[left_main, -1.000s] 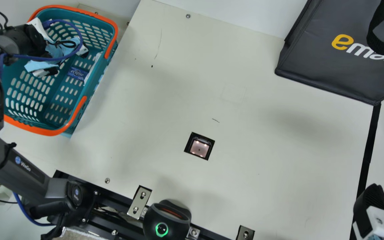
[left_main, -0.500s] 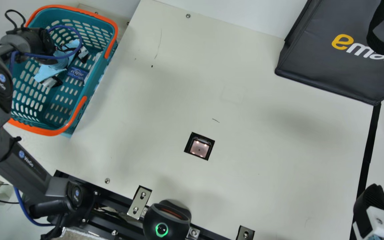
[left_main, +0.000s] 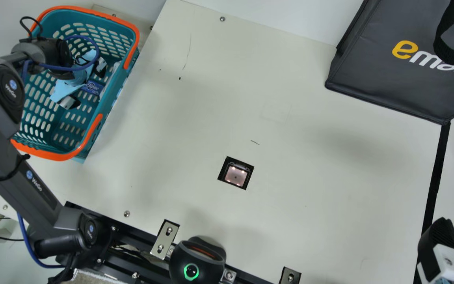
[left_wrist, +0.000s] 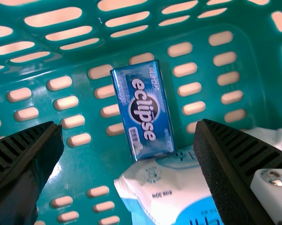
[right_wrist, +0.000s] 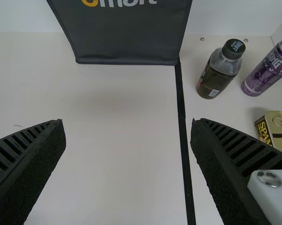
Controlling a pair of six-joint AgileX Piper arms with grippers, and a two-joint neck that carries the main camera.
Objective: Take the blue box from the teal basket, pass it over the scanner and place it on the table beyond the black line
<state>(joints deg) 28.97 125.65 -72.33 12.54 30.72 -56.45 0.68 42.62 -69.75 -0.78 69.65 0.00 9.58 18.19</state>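
Note:
In the main view my left gripper [left_main: 89, 89] is inside the teal basket [left_main: 63, 157], above the blue box [left_main: 93, 87]. The left wrist view has the blue box [left_wrist: 144, 110] lying on the basket floor, between and beyond the wide-apart fingers of my left gripper [left_wrist: 129, 129], not gripped. The scanner [left_main: 235, 174] is set into the table. My right gripper [left_main: 440, 244] stands by the black line [left_main: 435, 179] at the lower right; in the right wrist view my right gripper [right_wrist: 128, 126] is open and empty over the table.
A white and light-blue packet [left_wrist: 166, 190] touches the box's end in the basket. A dark bag [left_main: 392, 71] stands at the upper right. Past the black line [right_wrist: 182, 126] are a bottle [right_wrist: 219, 70], a purple can [right_wrist: 270, 68] and a yellow tin [right_wrist: 274, 129].
My left arm has moved rightward and slightly down in the main view, bringing the gripper from the basket's left part to over the blue box. The right arm has kept still.

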